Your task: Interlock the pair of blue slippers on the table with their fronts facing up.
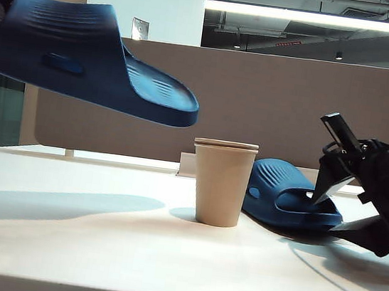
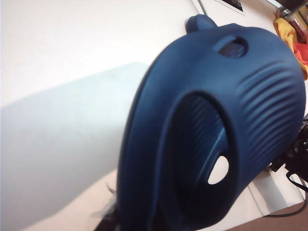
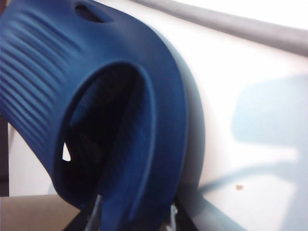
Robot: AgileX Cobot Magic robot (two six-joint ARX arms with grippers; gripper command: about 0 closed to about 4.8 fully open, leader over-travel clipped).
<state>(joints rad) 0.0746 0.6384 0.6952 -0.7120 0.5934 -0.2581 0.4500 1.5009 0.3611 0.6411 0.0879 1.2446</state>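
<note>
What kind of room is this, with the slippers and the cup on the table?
Probably an office or lab workspace. A grey-brown divider panel stands behind the white table, and bare ceiling ducts with a strip light show above it. Robot arms handle the slippers there.

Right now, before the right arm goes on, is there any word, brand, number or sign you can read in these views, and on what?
None can be read.
Raised slipper in the left tool: ribs and an oval hole only, no brand shows.
Slipper on the table at the right tool: ribs only.
Paper cup: plain, unprinted.
Small plate above the divider: too small to read.
</note>
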